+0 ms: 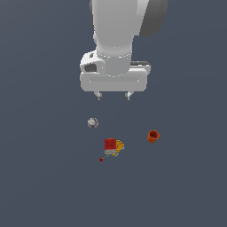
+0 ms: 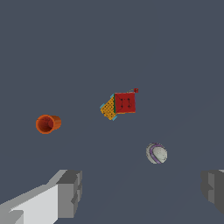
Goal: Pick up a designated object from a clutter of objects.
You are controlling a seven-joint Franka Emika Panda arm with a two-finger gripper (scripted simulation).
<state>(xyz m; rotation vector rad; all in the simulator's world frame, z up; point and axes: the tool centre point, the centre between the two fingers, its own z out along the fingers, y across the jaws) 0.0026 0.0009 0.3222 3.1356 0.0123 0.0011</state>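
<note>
Exterior view first: the white, smooth-shelled Panda arm (image 1: 116,35) hangs from the top of the picture, its upper links cut off by the edge. Below it the gripper (image 1: 114,95) hovers above the flat, matte grey-blue floor (image 1: 44,186), its two short fingertips spread wide with nothing between them. The orange-red cup (image 1: 153,136) stands alone toward the exterior view's right, a stubby cylinder with a dark hollow mouth, well apart from everything else and off to the side of the gripper. Near centre sits the red cube (image 1: 110,144), dark dots on its face, and the yellow-orange piece (image 1: 119,146) is pressed against it; that piece's shape is hard to make out here, partly hidden by the cube. A tiny red bit (image 1: 101,159) lies just beside them, too small to read. The greyish-white ball (image 1: 92,123) rests closest beneath the gripper.

Now the wrist view: both grey, blocky fingers show at the frame's edge, one finger (image 2: 69,192) fully in, the other cropped, and the gap is wide and empty. The cup (image 2: 48,124) shows its hollow interior clearly here. The cube (image 2: 125,103) shows four dots, and the yellow-orange piece (image 2: 108,108) reveals a gridded texture with bluish edging that the exterior view blurs. The ball (image 2: 156,153) shows a purplish curved stripe. The red bit (image 2: 136,90) sits at the cube's corner.
</note>
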